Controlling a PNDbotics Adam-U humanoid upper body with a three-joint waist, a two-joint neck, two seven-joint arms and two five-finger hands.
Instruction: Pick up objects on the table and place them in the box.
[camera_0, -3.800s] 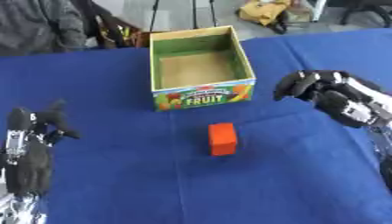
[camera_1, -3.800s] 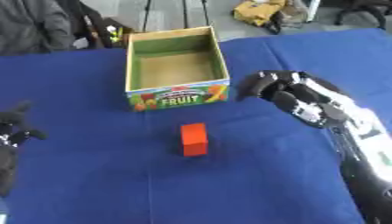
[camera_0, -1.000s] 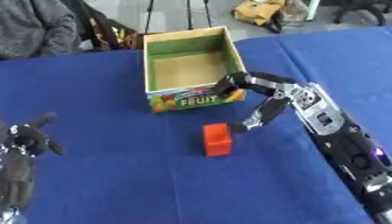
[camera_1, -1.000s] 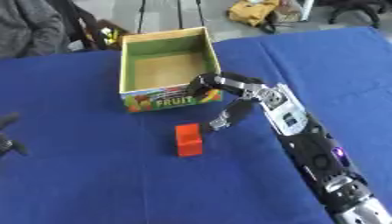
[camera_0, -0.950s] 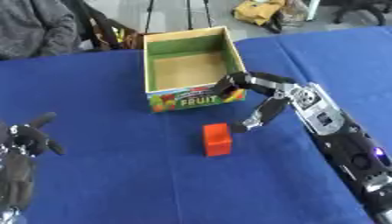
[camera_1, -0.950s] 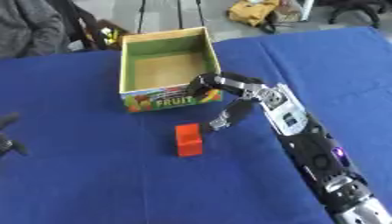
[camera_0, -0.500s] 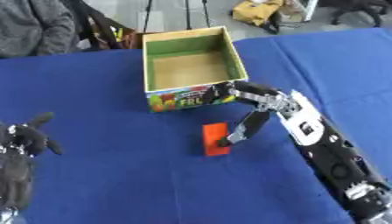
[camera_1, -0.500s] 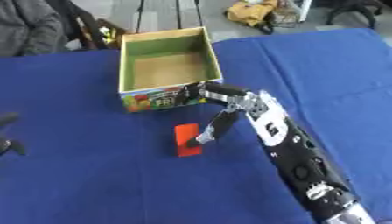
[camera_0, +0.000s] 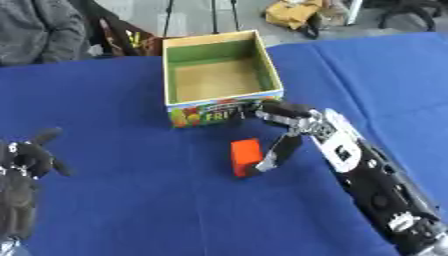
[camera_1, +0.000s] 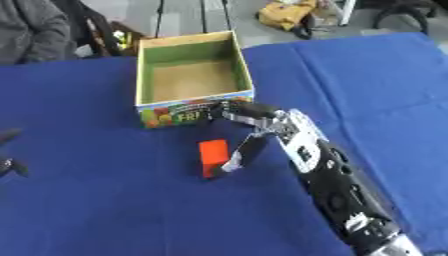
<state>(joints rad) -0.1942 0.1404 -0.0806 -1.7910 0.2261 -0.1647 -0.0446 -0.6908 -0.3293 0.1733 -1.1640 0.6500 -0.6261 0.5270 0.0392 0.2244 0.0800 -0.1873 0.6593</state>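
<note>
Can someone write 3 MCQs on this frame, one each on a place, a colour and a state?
1. Where is the orange block relative to the fruit box?
A. Inside it
B. On the blue tablecloth in front of it, nearer the robot
C. Behind it

2. What colour are the box's inner walls?
A. Green
B. Red
C. White

3. What is the right hand doing?
A. Resting idle at a lower corner
B. Holding the block above the box
C. Reaching down beside the block, thumb at its right side

Answers:
1 B: the block lies on the cloth below the box's printed front.
2 A: green shows on the walls inside the open top.
3 C: its thumb is at the block's right edge, while the block is not lifted; the left hand rests at the lower left.
</note>
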